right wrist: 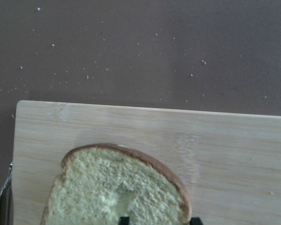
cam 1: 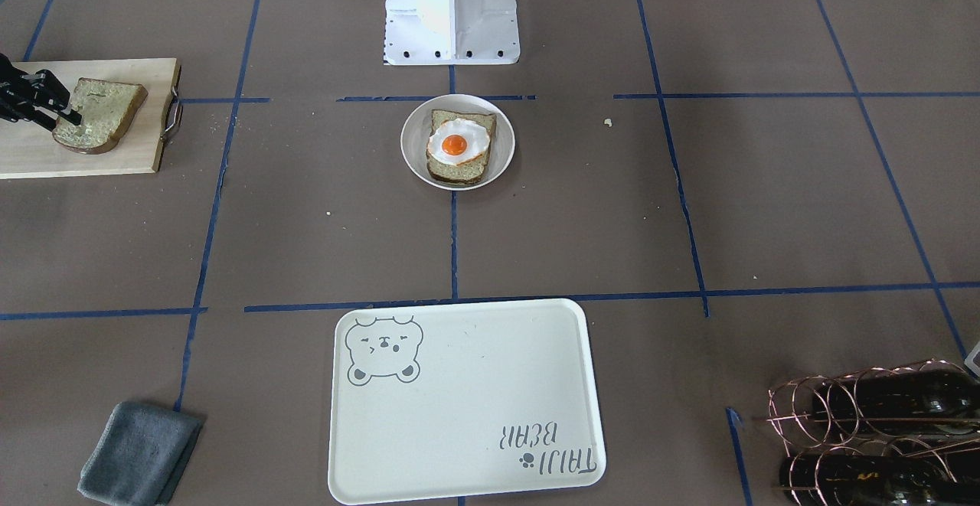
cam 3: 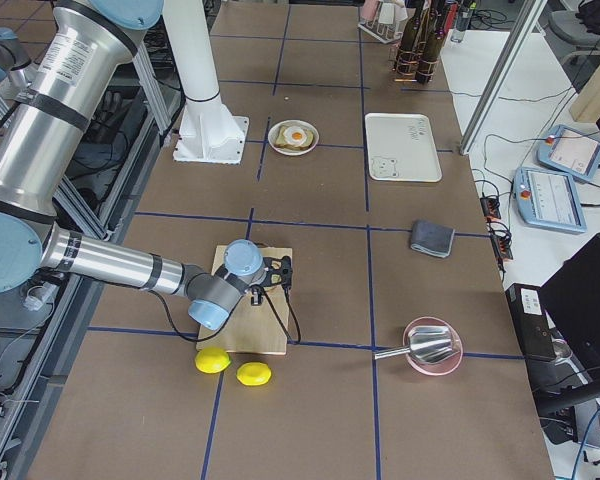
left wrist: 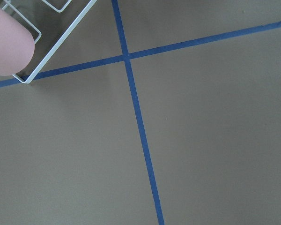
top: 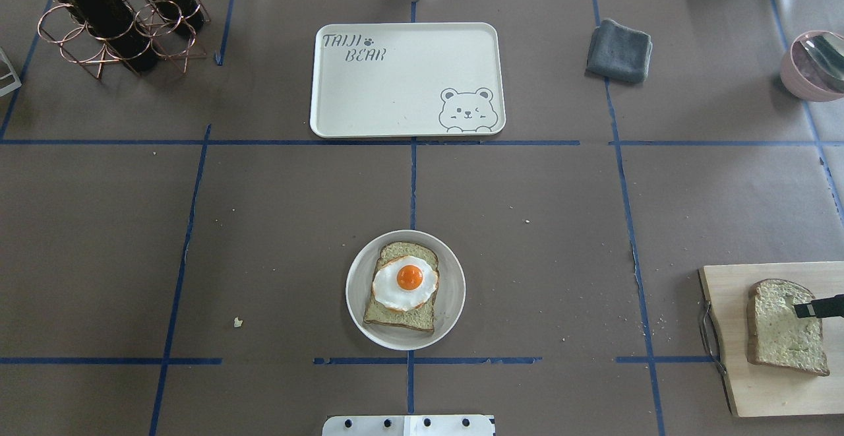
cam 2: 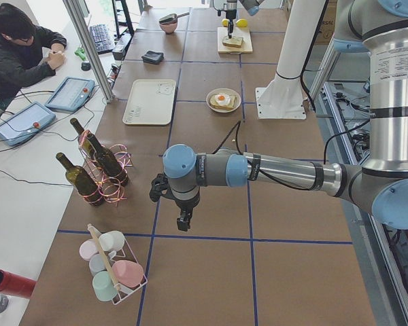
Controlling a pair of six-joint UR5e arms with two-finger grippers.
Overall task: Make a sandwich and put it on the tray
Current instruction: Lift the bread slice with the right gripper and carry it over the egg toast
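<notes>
A small white plate (cam 1: pixel 410 143) (top: pixel 357 291) at mid-table holds one bread slice (top: pixel 400 316) with a fried egg (cam 1: pixel 457 142) (top: pixel 406 281) on top. A second bread slice (cam 1: pixel 103 112) (top: pixel 784 334) (right wrist: pixel 117 187) lies on the wooden cutting board (cam 1: pixel 31 155) (top: pixel 732 370). My right gripper (cam 1: pixel 67 114) (right wrist: pixel 159 219) is closing on that slice's edge, one fingertip on its face and one at the crust. The cream tray (cam 1: pixel 467 399) (top: pixel 395 86) with the bear drawing holds nothing. My left gripper (cam 2: pixel 183 221) hangs over bare table far from these; it is open.
A grey cloth (cam 1: pixel 142 452) (top: pixel 620 50) lies beside the tray. A copper rack of wine bottles (cam 1: pixel 873 429) (top: pixel 112 14), a pink bowl (top: pixel 814 66), two lemons (cam 3: pixel 230 365) and a wire rack of cups (cam 2: pixel 112 268) stand around the table's edges.
</notes>
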